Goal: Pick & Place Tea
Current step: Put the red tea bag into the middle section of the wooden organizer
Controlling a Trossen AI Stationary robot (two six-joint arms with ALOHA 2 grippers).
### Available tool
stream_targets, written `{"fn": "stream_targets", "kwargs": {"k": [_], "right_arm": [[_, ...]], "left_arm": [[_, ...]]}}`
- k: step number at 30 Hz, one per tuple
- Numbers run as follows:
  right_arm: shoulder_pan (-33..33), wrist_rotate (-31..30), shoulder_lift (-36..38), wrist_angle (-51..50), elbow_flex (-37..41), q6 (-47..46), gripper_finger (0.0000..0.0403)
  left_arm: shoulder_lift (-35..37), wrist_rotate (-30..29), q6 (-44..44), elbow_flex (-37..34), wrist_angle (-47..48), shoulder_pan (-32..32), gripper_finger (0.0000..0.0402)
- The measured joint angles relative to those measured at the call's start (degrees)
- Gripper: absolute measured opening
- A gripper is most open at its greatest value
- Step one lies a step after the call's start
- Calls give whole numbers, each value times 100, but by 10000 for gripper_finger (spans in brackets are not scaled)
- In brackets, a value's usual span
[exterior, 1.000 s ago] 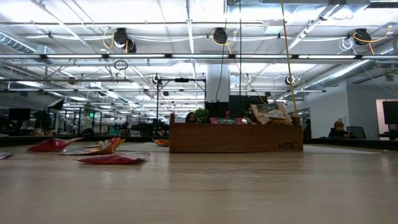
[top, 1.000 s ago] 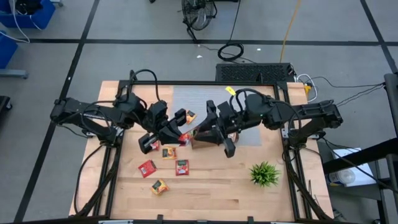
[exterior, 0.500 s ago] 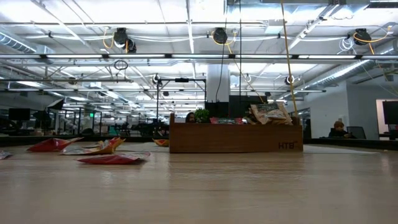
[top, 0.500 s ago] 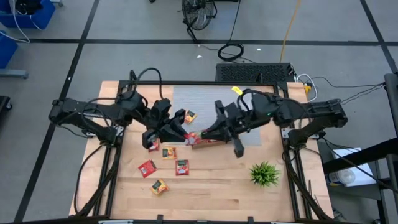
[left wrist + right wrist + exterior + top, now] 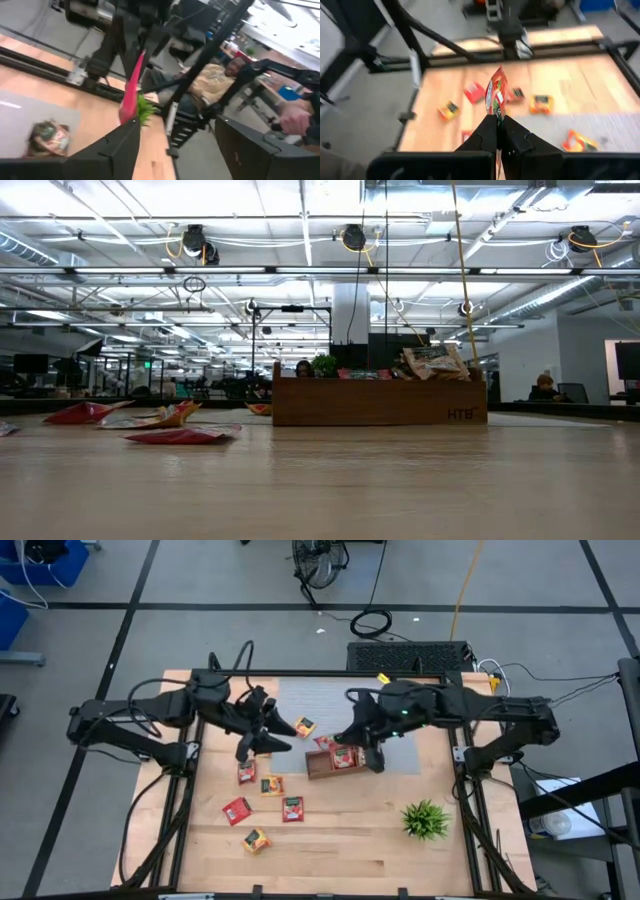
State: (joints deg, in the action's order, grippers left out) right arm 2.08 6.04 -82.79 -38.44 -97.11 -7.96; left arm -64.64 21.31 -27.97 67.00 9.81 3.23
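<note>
left gripper (image 5: 262, 733) hangs spread near the table's (image 5: 340, 845) back edge. right gripper (image 5: 498, 131), above the wooden tray (image 5: 322, 766), pinches a flat red-orange tea sachet (image 5: 496, 96) standing on edge, long axis pointing out from the fingertips.

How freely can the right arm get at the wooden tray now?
Probably yes: the right end effector, shut on a red tea sachet, hangs high above the tray with nothing between. The left end effector is off to the tray's side.
</note>
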Motion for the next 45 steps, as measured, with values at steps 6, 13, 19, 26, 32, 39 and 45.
{"fn": "stream_targets", "kwargs": {"k": [6,13,19,26,32,39,45], "right_arm": [[-316,17,-431,-1090,-294,375,0],[-545,11,-1058,-1855,-366,887,0],[-550,0,-1768,-2344,-366,1410,0],[-596,7,-2394,-2528,-363,1830,0],[-624,17,-2693,-2628,-363,2088,0],[-661,18,-3021,-2730,-361,2264,0],[-716,21,-3050,-2723,-325,2430,0]], "left_arm": [[112,-69,65,2,243,108,264],[111,-96,89,2,257,126,250],[110,-97,68,2,257,126,253],[109,-95,48,2,259,126,251],[109,-89,-5,2,259,126,250],[109,-89,-111,2,252,126,257],[109,-61,-228,2,248,126,255]]}}
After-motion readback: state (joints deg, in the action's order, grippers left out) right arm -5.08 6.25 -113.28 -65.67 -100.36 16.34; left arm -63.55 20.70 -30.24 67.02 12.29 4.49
